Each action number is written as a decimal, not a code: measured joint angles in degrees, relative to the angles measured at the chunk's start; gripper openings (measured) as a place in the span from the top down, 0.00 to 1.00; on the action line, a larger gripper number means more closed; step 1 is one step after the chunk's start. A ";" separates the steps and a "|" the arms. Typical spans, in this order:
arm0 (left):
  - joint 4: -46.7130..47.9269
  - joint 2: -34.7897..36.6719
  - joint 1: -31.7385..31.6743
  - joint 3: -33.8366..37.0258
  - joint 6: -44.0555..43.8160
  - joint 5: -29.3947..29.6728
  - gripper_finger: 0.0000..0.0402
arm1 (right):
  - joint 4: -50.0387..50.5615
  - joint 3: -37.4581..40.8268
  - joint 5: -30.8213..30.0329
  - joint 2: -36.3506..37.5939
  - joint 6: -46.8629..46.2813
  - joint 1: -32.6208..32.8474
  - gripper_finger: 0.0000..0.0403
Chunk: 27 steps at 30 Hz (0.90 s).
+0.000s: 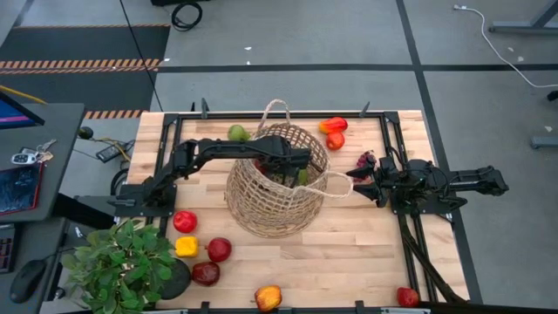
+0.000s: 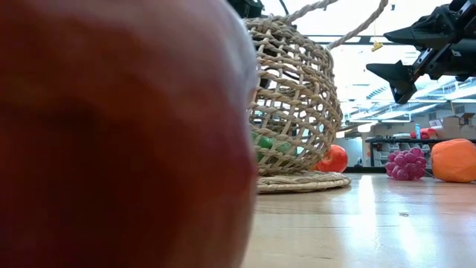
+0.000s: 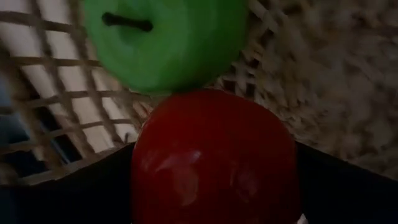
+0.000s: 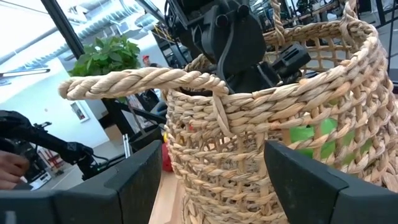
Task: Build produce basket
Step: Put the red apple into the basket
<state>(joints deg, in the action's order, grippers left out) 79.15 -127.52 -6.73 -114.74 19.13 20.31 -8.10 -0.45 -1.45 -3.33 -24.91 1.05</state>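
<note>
From my seat, nearest the table's front edge I see loose produce — an orange-red fruit point(image 1: 268, 297), a dark red one point(image 1: 206, 273), a red apple point(image 1: 219, 249), a yellow piece point(image 1: 187, 246) — beside a potted plant point(image 1: 122, 262). Mid-table stands the basket point(image 1: 277, 187). My left gripper point(image 1: 292, 166) reaches down inside it, clamped on a red apple point(image 3: 214, 158) just under a green apple point(image 3: 165, 40) against the weave. My right gripper point(image 1: 357, 185) sits at the basket's right loop handle point(image 4: 143, 81), fingers point(image 4: 140, 180) apart either side of the wicker; I cannot tell whether they touch it. Farther back lie grapes point(image 1: 364, 160), two orange-red fruits point(image 1: 333, 126) and a green fruit point(image 1: 237, 133).
</note>
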 joint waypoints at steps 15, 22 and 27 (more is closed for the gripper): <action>-12.07 0.00 0.20 0.00 -7.95 0.93 0.12 | 0.00 0.00 0.00 0.00 0.00 -0.01 0.29; -12.95 0.02 0.29 0.00 -9.24 1.09 0.12 | 0.01 0.00 0.01 0.00 0.00 -0.01 0.29; -12.99 0.02 0.14 0.00 -9.68 1.06 0.12 | 0.02 0.00 0.02 0.00 0.00 0.00 0.29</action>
<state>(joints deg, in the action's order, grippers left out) 66.15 -127.50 -6.59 -114.74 9.45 21.37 -8.08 -0.45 -1.43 -3.33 -24.91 1.06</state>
